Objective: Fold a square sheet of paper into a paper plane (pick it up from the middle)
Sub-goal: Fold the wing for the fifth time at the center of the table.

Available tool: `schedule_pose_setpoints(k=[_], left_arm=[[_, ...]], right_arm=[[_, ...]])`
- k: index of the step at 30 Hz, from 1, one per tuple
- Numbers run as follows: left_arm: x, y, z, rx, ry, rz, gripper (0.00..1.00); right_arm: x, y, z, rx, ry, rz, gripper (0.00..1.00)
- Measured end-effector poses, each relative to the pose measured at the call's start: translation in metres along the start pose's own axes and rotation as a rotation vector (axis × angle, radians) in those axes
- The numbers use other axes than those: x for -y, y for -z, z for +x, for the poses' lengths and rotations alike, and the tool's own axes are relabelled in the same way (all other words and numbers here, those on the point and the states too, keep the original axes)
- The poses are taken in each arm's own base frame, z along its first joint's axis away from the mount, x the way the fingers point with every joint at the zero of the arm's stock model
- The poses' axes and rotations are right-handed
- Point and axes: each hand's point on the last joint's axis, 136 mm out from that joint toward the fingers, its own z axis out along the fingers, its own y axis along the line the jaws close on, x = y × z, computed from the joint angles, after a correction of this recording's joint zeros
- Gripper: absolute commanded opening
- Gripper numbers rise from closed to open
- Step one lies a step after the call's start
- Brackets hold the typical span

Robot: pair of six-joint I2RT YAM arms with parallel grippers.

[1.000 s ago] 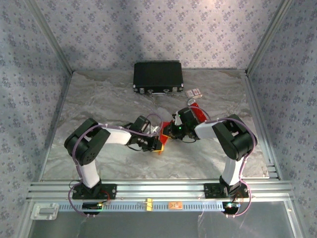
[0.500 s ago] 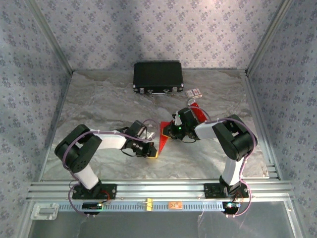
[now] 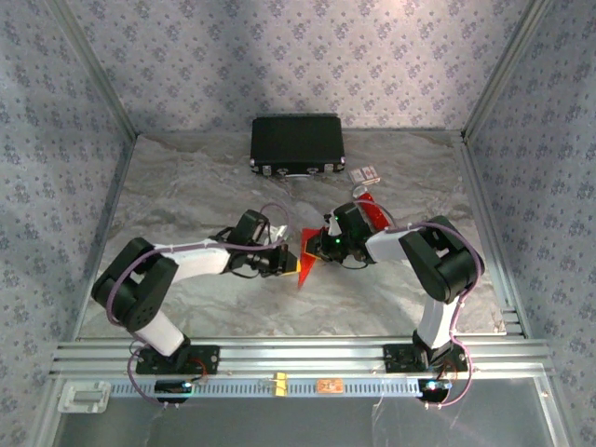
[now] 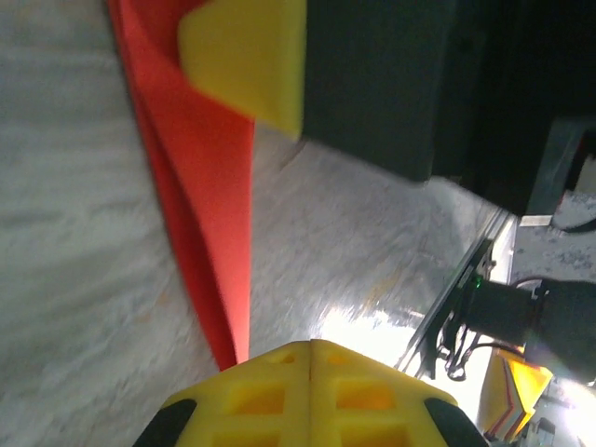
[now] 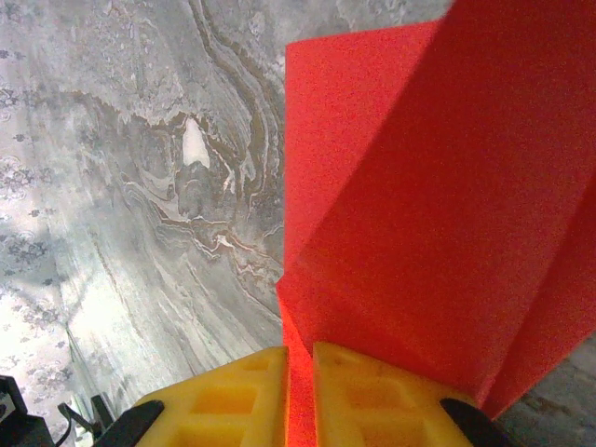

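Marbled grey table (image 3: 186, 186), patterned walls (image 3: 279, 56) on three sides. Count on the table: one black case (image 3: 297, 143) at the far edge, one small white-and-red card-like item (image 3: 366, 172) just to its right, one separate red item by my right wrist, and one red sheet of paper (image 3: 306, 265) near the middle. Both my arms reach in towards that sheet from either side.

Paper: folded, creased, with a pointed end. It's off flat: the point hangs towards the near side between my two hands, and the rest runs up to my right fingers.

Right hand (image 5: 298, 358): pinching the sheet. A red edge runs straight into the slit between the two yellow fingers (image 5: 372, 391), with layered flaps fanning out beyond them.

Left hand (image 4: 310, 358): pressed together, the two yellow pads meeting at the seam with nothing between them. It sits just left of the paper's lower point. In the left wrist view the red tip ends right at my fingertips. That view is blurry, so I can't tell whether it's touching or just beside.

Case and card are well apart from both hands.
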Motion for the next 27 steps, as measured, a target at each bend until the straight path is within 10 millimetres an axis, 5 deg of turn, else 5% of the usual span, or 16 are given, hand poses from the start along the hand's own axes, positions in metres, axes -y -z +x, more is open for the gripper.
schedule_pose_setpoints(k=[11,18,27], left_arm=[[-0.006,-0.03,-0.029,-0.007,0.037,-0.011,0.0],[-0.03,-0.044,-0.02,-0.045,0.061,-0.096,0.0],[-0.034,-0.043,-0.015,-0.047,-0.021,-0.102,0.0]], right_arm=[[0.0,0.0,0.0,0.001,-0.008,0.0,0.17],[-0.001,0.0,-0.001,0.003,-0.017,-0.002,0.17],[0.001,0.006,-0.001,0.011,-0.021,0.024,0.19]])
